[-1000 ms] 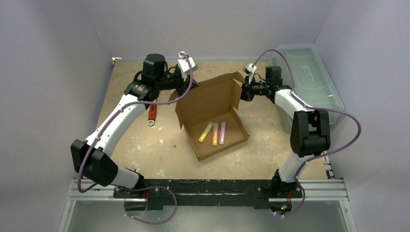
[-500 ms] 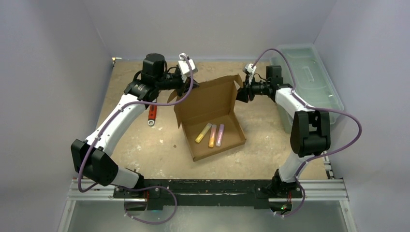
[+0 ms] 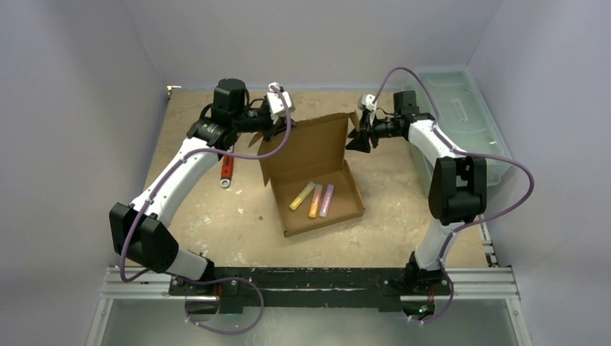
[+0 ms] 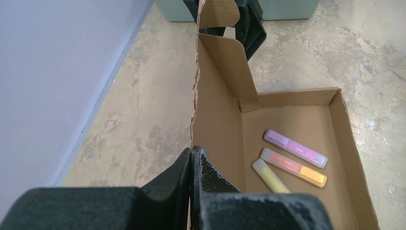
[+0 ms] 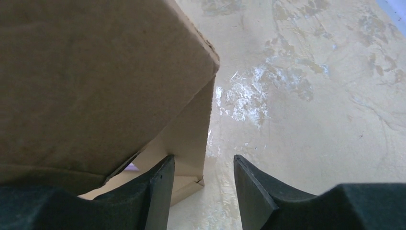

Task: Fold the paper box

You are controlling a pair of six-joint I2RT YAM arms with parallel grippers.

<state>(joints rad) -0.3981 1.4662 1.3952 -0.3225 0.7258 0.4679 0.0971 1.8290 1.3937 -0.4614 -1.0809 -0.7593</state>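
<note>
box sits mid-table: tray flat, lid raised near upright, three markers inside.

step in hand, as judged: closing the lid. hold the left corner firm, set the right claw on the side flap, and tuck it inside the tray wall before lowering the lid, clear of the markers.

left claw: clamped tight on the lid's left edge.

right claw: about half open, gripping nothing. bare table shows between its fingers, with the flap just beside one.
</note>
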